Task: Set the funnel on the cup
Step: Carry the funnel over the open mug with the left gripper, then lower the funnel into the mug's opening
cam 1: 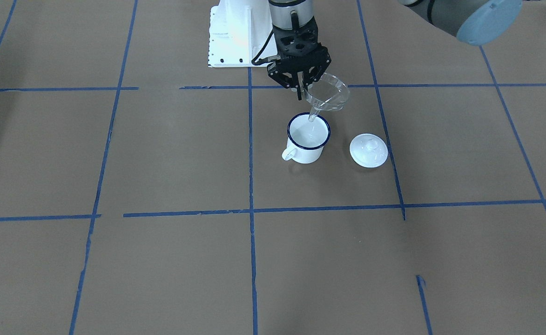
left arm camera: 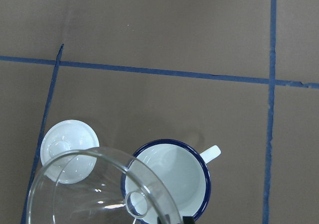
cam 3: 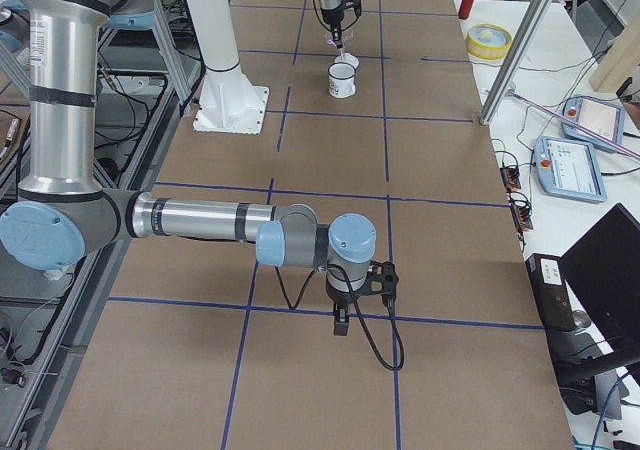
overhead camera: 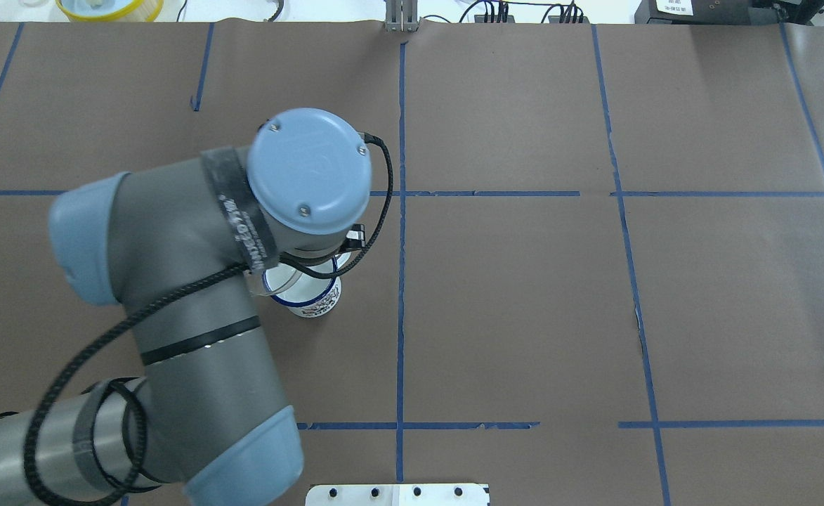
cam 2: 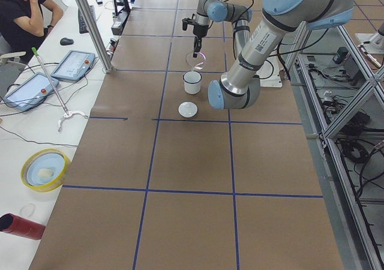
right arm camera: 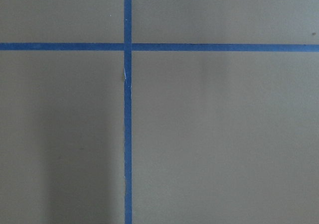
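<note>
A: Holding funnel (cam 1: 328,93) by its rim in left gripper (cam 1: 299,90), jaws pinched narrow on it. Tilted, spout tip just over cup (cam 1: 307,139) mouth, off-centre. Risks?

B: Could catch cup's rim if lowered at this tilt, or topple toward lid (cam 1: 368,150) beside cup on release. Might also slip from thin-rim pinch. Right gripper (cam 3: 340,322): well away from cup, cannot tell jaws.

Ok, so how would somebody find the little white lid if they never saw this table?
Look at the brown table with blue tape lines, and find the left gripper holding the clear funnel over the white cup. The lid lies beside that cup. It is flat and round with a knob, with no blue rim or handle.
</note>
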Robot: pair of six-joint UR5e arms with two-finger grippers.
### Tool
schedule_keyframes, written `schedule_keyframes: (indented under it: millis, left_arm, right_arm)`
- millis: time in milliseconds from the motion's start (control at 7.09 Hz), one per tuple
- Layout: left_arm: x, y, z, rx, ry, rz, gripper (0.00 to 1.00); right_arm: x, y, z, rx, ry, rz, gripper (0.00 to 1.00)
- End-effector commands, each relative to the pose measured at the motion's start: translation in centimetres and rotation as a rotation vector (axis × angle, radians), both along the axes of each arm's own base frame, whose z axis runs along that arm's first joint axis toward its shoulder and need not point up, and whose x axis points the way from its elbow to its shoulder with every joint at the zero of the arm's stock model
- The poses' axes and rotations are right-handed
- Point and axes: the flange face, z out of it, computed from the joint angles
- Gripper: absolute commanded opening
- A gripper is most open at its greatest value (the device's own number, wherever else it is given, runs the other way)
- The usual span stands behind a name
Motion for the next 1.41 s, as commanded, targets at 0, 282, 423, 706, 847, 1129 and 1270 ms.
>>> schedule_keyframes:
  millis: [0, 282, 423, 706, 847, 1129, 1270]
  left_arm:
    - [3.0, 0.3, 0.6, 0.03, -0.074, 0.024, 0.0]
    - [3.7, 0.0, 1.4, 0.047, -0.106, 0.064, 0.0]
    - [3.9, 0.0, 1.7, 0.047, -0.11, 0.069, 0.0]
    - [4.8, 0.3, 2.3, 0.046, -0.117, 0.084, 0.0]
    - [5.5, 0.0, 2.7, 0.048, -0.112, 0.086, 0.0]
    - [7.2, 0.9, 3.4, 0.068, -0.116, 0.095, 0.06]
    - [7.8, 1.2, 4.6, 0.076, -0.102, 0.099, 0.99]
  right_arm:
    - [0.0, 0.0, 0.0, 0.0, 0.0, 0.0, 1.0]
    - [0.0, 0.0, 0.0, 0.0, 0.0, 0.0, 1.0]
    - [0.0, 0.0, 0.0, 0.0, 0.0, 0.0, 1.0]
    - [0.0, -0.1, -0.1, 0.001, 0.0, 0.0, 1.0]
    - [0.0, 0.0, 0.0, 0.0, 0.0, 0.0, 1.0]
    - [0.0, -0.1, -0.1, 0.001, 0.0, 0.0, 1.0]
    - [0.0, 0.0, 0.0, 0.0, 0.0, 0.0, 1.0]
